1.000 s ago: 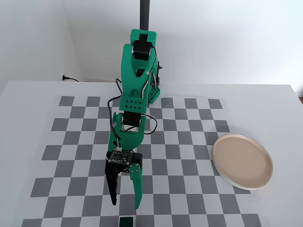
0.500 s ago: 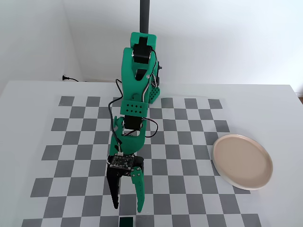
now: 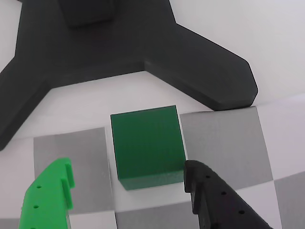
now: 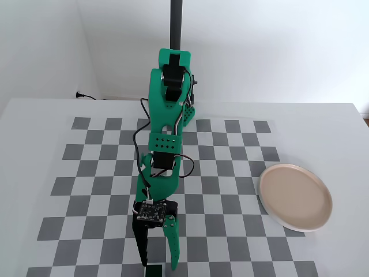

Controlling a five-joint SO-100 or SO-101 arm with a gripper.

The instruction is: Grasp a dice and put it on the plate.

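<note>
Dice (image 3: 147, 145): we see it on the checkerboard's near edge, between the spread fingers of the gripper (image 3: 128, 188), untouched. Plate (image 4: 295, 197): we find it well apart, at the right of the fixed view.

The dice (image 3: 147, 145) looks like matt dark green plastic, its faces smooth and even, edges crisp. The gripper (image 3: 128, 191) has two plastic jaws with a faintly grainy printed finish: one bright green at 8 o'clock in the wrist view, one matt black at 5 o'clock, each with small round holes. The black stand foot (image 3: 143, 43) at 12 o'clock is smooth and dull. The checkerboard (image 4: 230, 173) reads as flat matt print, grey and white. The plate (image 4: 295, 197) has a soft satin sheen, like glazed ceramic. The table (image 4: 34, 115) is plain matt white.
</note>
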